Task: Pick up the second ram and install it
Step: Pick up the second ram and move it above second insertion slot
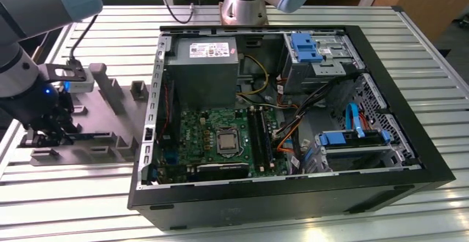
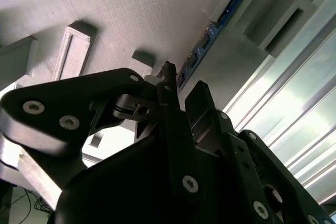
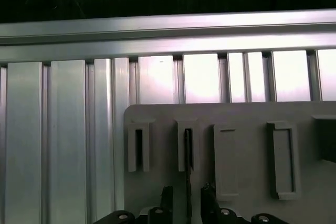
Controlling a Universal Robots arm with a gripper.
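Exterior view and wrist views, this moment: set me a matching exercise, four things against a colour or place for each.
Things:
1. second ram
2. motherboard
3. power supply
4. drive caddies

Colour or place:
A. blue plastic
B. grey box with a white label, inside the case
C. on edge in a slot of the grey fixture, between the open jaws
D. green board lying on the case floor

Pairs: 1-C, 2-D, 3-B, 4-A
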